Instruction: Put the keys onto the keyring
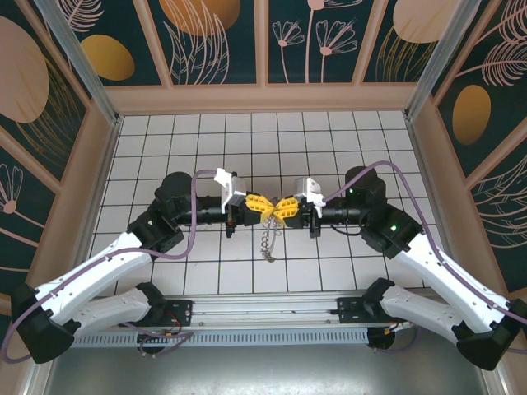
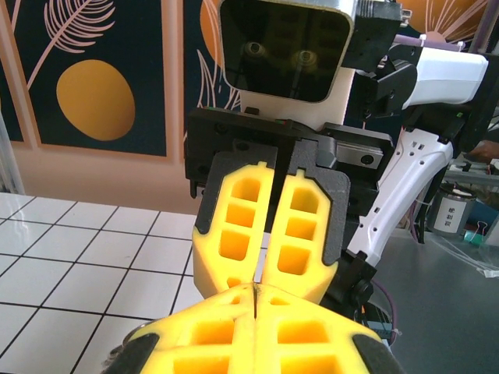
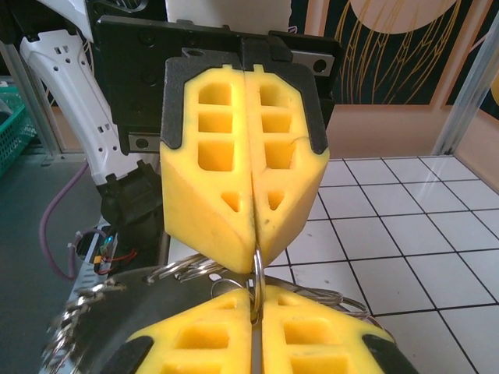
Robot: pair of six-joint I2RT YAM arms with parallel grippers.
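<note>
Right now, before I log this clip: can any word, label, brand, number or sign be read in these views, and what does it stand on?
Nothing here can be read as text.
Label on the small grey jar at the right edge of the left wrist view: dark marks, too small and blurred to read.
Wall panels: leaf and circle patterns, no writing.

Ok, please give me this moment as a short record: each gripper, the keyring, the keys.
left gripper: shut, tip to tip with the right gripper, pinching the keyring
right gripper: shut on the same ring's edge
keyring: held between the two sets of fingertips, wire loops hanging below them
keys: none can be made out among the loops
place: middle of the tiled table
</note>
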